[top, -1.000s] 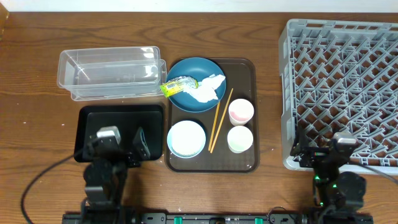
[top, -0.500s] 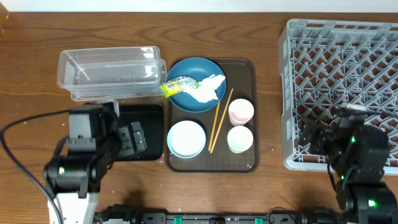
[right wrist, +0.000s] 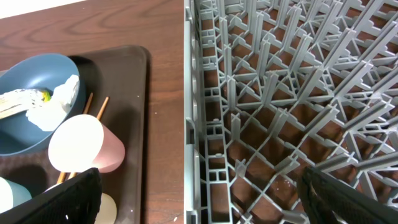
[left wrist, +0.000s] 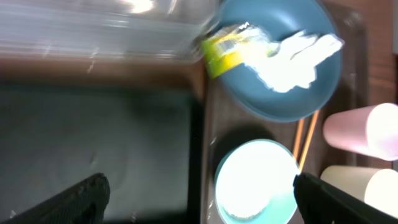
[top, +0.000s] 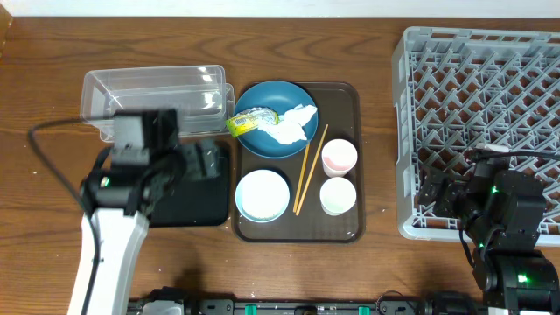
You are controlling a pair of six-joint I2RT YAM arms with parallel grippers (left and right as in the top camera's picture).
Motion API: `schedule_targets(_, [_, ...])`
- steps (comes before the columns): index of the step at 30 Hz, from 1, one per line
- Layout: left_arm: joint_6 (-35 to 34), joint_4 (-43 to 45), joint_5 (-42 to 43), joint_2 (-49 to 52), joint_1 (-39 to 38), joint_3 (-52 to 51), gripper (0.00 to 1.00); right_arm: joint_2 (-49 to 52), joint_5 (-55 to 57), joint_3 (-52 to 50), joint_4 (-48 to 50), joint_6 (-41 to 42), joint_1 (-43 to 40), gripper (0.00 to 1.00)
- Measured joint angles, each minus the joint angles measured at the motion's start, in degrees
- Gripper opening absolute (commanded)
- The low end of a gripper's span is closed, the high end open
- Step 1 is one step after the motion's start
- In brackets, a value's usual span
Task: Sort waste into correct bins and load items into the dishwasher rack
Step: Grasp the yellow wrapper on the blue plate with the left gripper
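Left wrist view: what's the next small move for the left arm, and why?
Probably move the left gripper over the yellow-green wrapper and lower onto it: its jaws stand open and empty, and the wrapper lies uncovered on the rim of the blue dish, beside the tissue.

Open strip of table (top: pixel 378 131) between brown tray (top: pixel 343 103) and rack (top: pixel 481 87); pink cup (top: pixel 339 157) close beside chopsticks (top: pixel 308 171).

no legible text, labels or numbers anywhere
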Motion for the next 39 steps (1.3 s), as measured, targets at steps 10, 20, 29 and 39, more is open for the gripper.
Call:
schedule_targets(10, [14.58, 6.23, -7.91, 18.97, -13.09, 11.93, 0.96, 0.0, -0.04, 0.0, -0.13, 0.0, 0.0, 0.99])
schedule_targets(20, [24.11, 15.93, -13.18, 33.31, -19.37, 12.0, 0.91, 0.02, -0.13, 0.07, -0.22, 0.0, 0.0, 0.99])
schedule_targets(29, [25.68, 20.68, -17.14, 41.72, -19.52, 12.0, 0.85, 0.02, -0.13, 0.09, -0.42, 0.0, 0.0, 0.99])
schedule_targets(39, [25.86, 20.76, -18.73, 45.46, -19.52, 12.0, 0.23, 0.02, -0.15, 0.09, -0.44, 0.02, 0.0, 0.99])
